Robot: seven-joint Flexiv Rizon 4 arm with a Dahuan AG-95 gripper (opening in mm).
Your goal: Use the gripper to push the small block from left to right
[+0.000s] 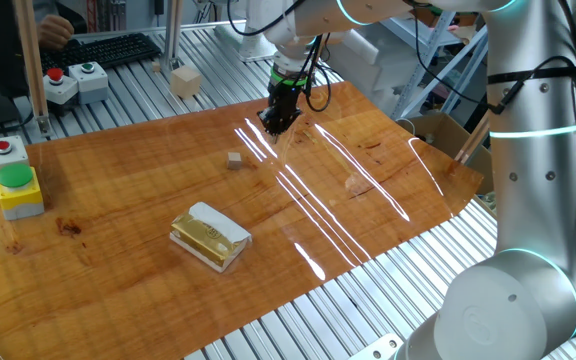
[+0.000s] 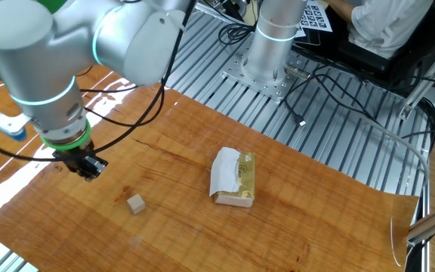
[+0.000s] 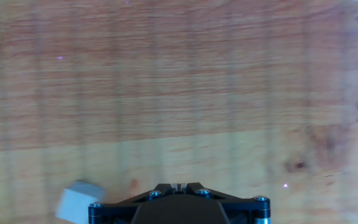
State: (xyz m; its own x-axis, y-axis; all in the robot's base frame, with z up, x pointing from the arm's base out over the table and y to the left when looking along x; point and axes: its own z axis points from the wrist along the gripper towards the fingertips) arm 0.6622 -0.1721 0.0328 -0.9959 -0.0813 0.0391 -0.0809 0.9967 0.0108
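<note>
The small block (image 1: pixel 235 159) is a tiny pale tan cube lying on the wooden board. It also shows in the other fixed view (image 2: pixel 135 203) and at the lower left of the hand view (image 3: pixel 77 200). My gripper (image 1: pixel 277 120) hangs just above the board, to the right of and a little behind the block, apart from it. In the other fixed view the gripper (image 2: pixel 89 168) is up and left of the block. Its black jaws are closed together with nothing between them, as the hand view (image 3: pixel 179 185) shows.
A yellow packet with white wrapping (image 1: pixel 209 236) lies on the front part of the board. A larger pale cube (image 1: pixel 185 80) sits on the metal rails behind. Button boxes (image 1: pixel 17 188) stand at the left. The board's right edge (image 1: pixel 473 185) curls up.
</note>
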